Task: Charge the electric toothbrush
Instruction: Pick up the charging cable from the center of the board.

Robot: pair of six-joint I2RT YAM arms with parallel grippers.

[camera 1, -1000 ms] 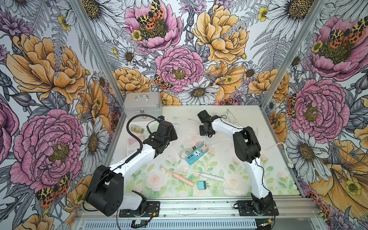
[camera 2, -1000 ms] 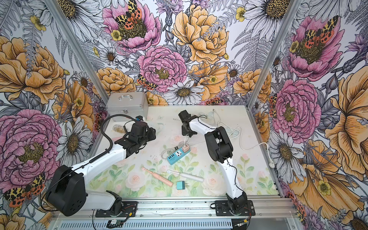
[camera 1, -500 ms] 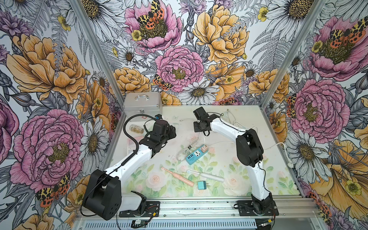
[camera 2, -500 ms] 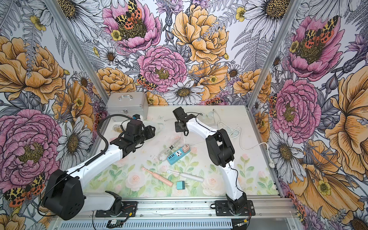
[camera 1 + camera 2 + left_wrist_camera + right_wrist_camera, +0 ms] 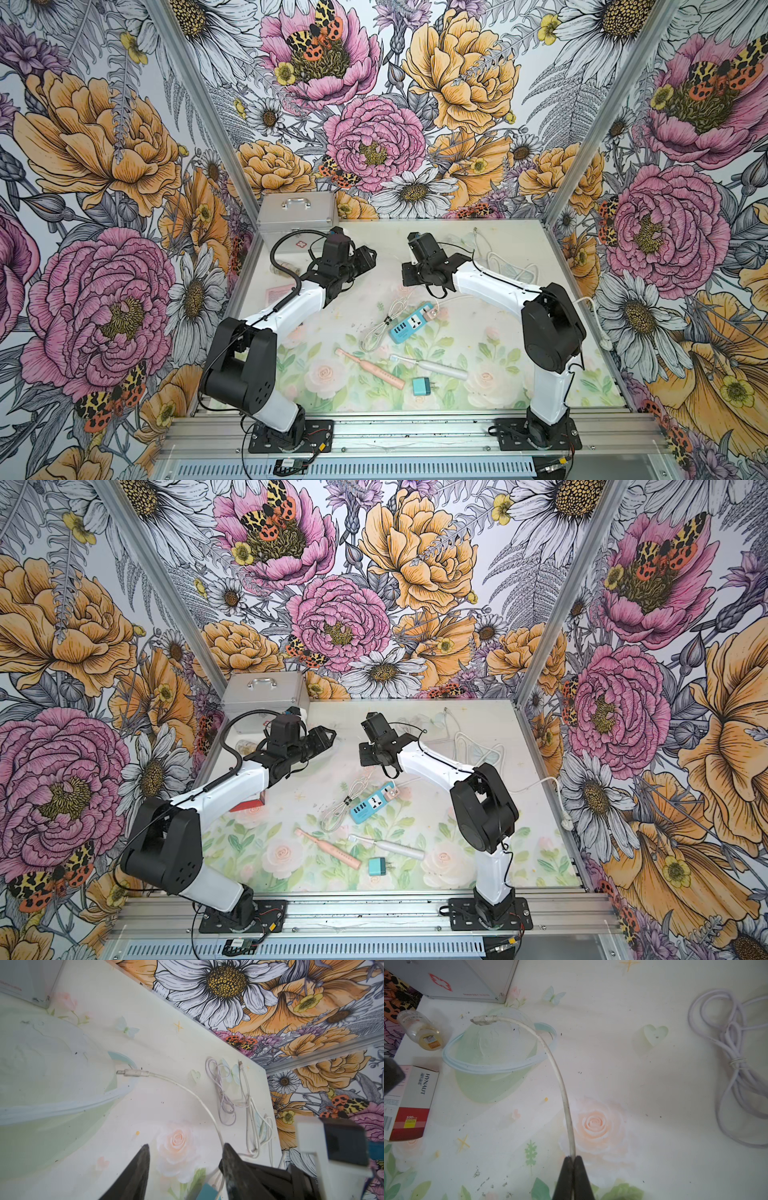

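Right arm (image 5: 490,286) shifted, cable (image 5: 565,1103) in its jaws

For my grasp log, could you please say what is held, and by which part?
The right gripper pinches the white cable along its cord, back from the plug; the left gripper holds nothing.

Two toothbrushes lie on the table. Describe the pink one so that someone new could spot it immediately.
Find the blue power strip in the middle of the table. Nearer the viewer than it lie two toothbrushes, with a teal charger block by their handle ends. The pink toothbrush is the one on the robot's left; the white toothbrush beside it is pale.
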